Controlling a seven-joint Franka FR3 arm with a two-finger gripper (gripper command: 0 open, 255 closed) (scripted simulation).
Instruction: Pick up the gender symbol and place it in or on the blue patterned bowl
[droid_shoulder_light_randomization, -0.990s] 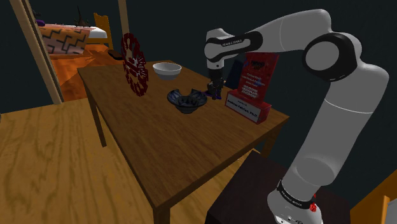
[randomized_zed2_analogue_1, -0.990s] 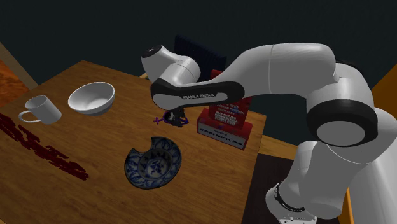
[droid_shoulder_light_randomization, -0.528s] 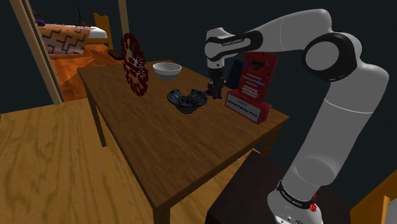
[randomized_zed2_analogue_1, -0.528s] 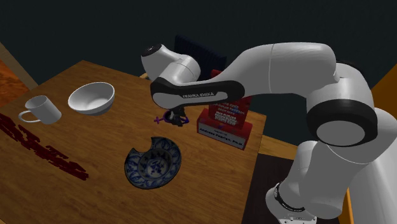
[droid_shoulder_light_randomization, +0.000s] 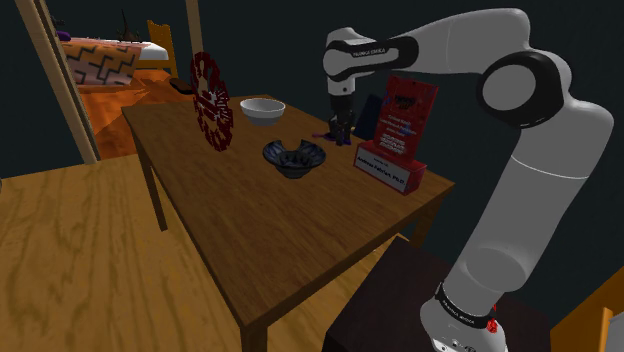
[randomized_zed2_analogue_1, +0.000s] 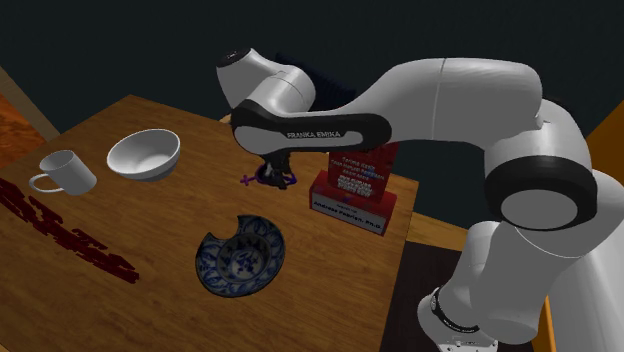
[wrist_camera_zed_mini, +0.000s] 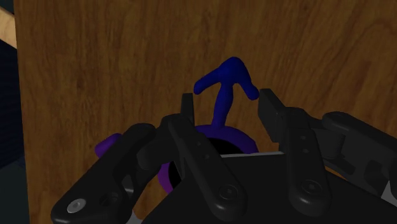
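Between pincer (wrist_camera_zed_mini: 227, 97) fingertips: gender symbol (wrist_camera_zed_mini: 229, 70), purple ring clamped, blue arrow poking beyond tips.

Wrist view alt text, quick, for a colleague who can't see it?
The black gripper clasps a purple-and-blue gender symbol by its ring, the arrow pointing away from the hand, with the wooden tabletop behind.

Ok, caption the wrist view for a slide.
Black fingers clasp the ring of a blue-and-purple gender symbol, its arrow jutting past them, wooden table behind.
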